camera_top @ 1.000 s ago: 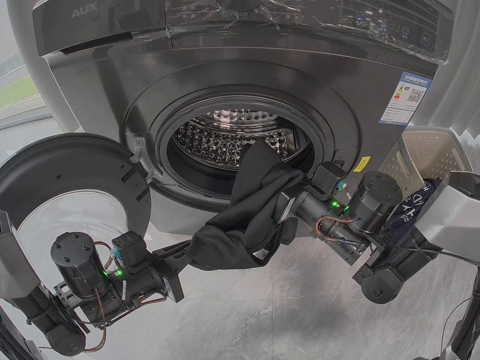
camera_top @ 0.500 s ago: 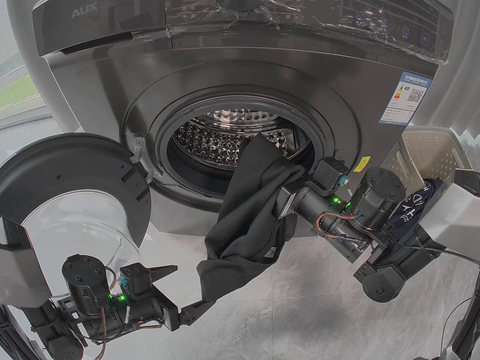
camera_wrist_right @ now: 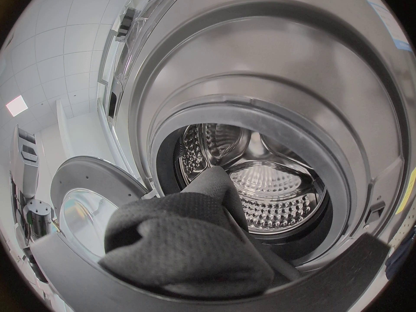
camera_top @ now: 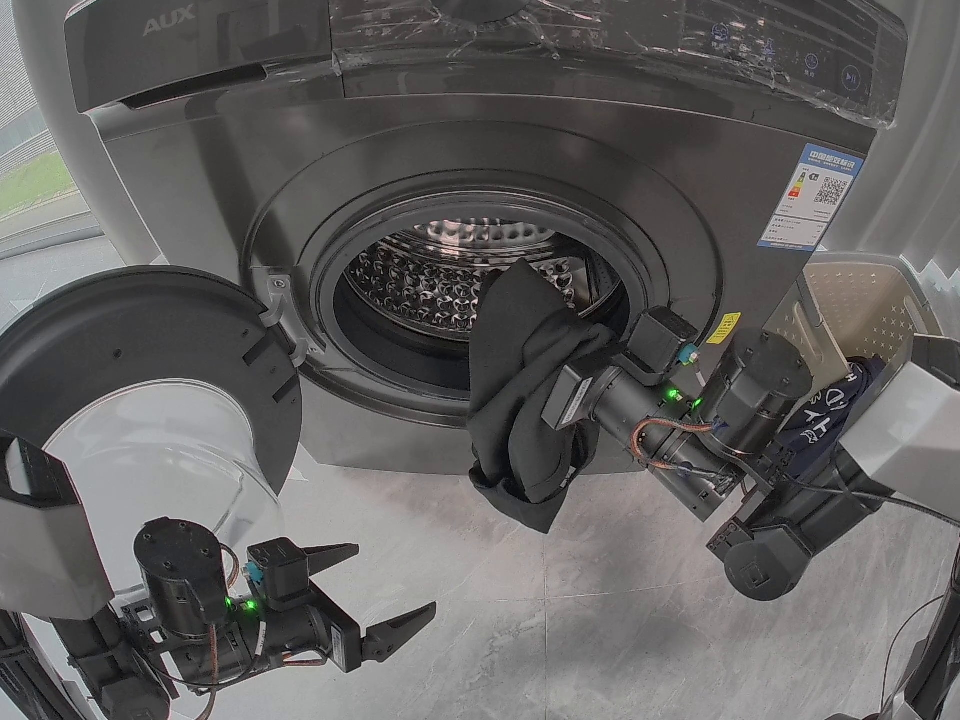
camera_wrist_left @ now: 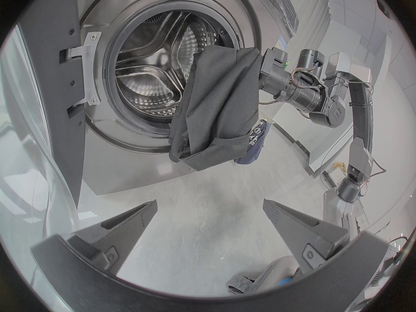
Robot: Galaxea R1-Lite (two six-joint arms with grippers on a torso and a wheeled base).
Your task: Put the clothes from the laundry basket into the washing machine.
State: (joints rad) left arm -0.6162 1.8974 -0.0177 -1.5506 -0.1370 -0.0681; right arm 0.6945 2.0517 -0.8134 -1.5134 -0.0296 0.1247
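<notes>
A black, limp knitted garment (camera_top: 520,392) hangs from the right gripper (camera_top: 525,337), which is clamped on it with its fingertips buried in the cloth. The fabric rises to a soft peak in front of the round mouth of the washing machine and falls in loose folds below the door sill, clear of the floor. In the right wrist view the cloth (camera_wrist_right: 186,243) shows a fine pebbled weave, bunched thick just before the opening. Behind it lies the shiny steel drum (camera_top: 440,272), its wall studded with rows of small bumps and holes, ringed by a dark rubber seal. The dark grey, brushed-metal washing machine (camera_top: 480,142) has crinkled clear plastic film (camera_top: 620,2) over its control panel. Its round door (camera_top: 150,352), a dark plastic rim around a domed glass pane, stands swung wide open on the robot's left. Low beside that door, over the floor, the left gripper (camera_top: 395,579) is released, its two dark wedge-shaped fingers (camera_wrist_left: 130,222) spread wide and holding nothing. On the robot's right, just beside the machine, stands a beige perforated plastic laundry basket (camera_top: 870,302) with a navy blue cloth bearing white print (camera_top: 825,407) in it. The floor (camera_top: 600,602) is smooth pale grey tile with faint marbling.
</notes>
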